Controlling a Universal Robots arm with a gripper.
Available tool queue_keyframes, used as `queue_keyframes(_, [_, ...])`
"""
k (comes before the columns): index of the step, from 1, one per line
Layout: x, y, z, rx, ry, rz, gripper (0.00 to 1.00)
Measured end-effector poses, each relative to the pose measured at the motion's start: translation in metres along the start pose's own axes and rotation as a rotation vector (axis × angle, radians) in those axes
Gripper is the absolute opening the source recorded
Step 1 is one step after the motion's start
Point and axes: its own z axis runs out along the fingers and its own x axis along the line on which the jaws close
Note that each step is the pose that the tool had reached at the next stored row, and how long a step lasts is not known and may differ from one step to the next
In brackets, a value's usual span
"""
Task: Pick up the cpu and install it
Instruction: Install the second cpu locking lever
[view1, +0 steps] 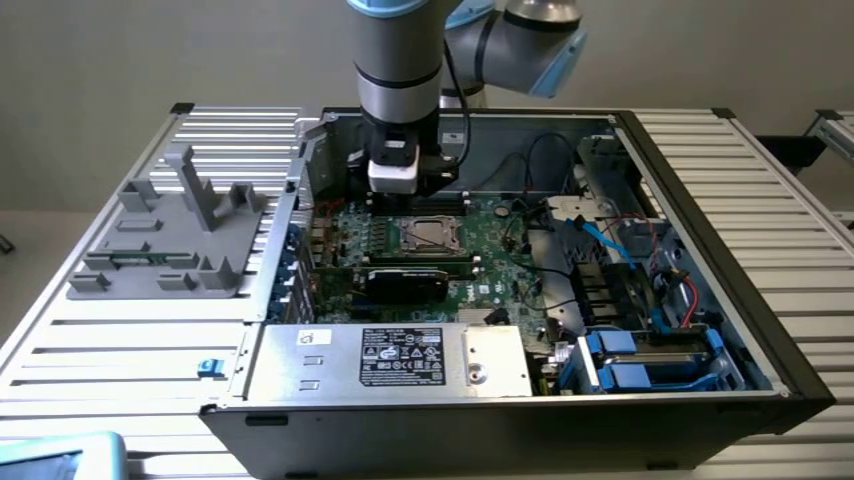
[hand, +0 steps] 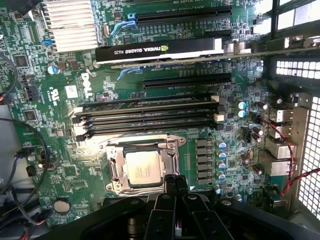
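The cpu (hand: 143, 167), a small square chip with a shiny silver-beige top, lies flat inside the dark socket with its metal frame (hand: 112, 170) on the green motherboard. In the exterior view the cpu (view1: 427, 235) sits near the middle of the open computer case (view1: 787, 370). My gripper (hand: 176, 184) hovers just beside the socket's edge, a little above the board. Its two black fingers (hand: 170, 187) are pressed together, shut, with nothing between them. In the exterior view the gripper (view1: 400, 203) hangs from the arm at the back of the case, just behind the socket.
Black memory slots (hand: 150, 112) run beside the socket, and a graphics card (hand: 160, 50) stands beyond them. A finned heat sink (hand: 70, 25), cables (view1: 601, 240) and blue drive bays (view1: 641, 360) crowd the case. A grey fixture with upright posts (view1: 174, 230) stands on the exterior view's left.
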Motion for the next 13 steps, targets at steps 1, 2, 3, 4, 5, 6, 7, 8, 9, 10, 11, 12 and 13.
queue_keyframes(1, [-0.001,0.0008,-0.0002,0.0,0.0001,0.0,0.11])
queue_keyframes(2, [-0.001,0.0019,-0.0005,0.0003,0.0,0.0,0.11])
queue_keyframes(3, [-0.001,0.0039,-0.001,0.0017,-0.0003,0.0,0.11])
queue_keyframes(4, [-0.001,0.0059,-0.0014,0.0034,-0.0004,0.0,0.11])
queue_keyframes(5, [-0.001,0.0078,-0.0018,0.0056,-0.0006,0.0,0.11])
queue_keyframes(6, [-0.001,0.0095,-0.0022,0.0094,-0.0008,0.001,0.11])
queue_keyframes(7, [0.0,0.0109,-0.0024,0.0139,-0.001,0.002,0.11])
queue_keyframes(8, [0.0,0.0118,-0.0025,0.0199,-0.0012,0.004,0.11])
queue_keyframes(9, [0.0,0.0124,-0.0026,0.0265,-0.0012,0.007,0.11])
queue_keyframes(10, [0.0,0.013,-0.0025,0.0336,-0.0012,0.01,0.11])
queue_keyframes(11, [0.0,0.0136,-0.0022,0.0371,-0.0006,0.014,0.11])
queue_keyframes(12, [0.0,0.0141,-0.0019,0.038,0.0002,0.018,0.11])
queue_keyframes(13, [0.0,0.0145,-0.0015,0.0382,0.0012,0.021,0.11])
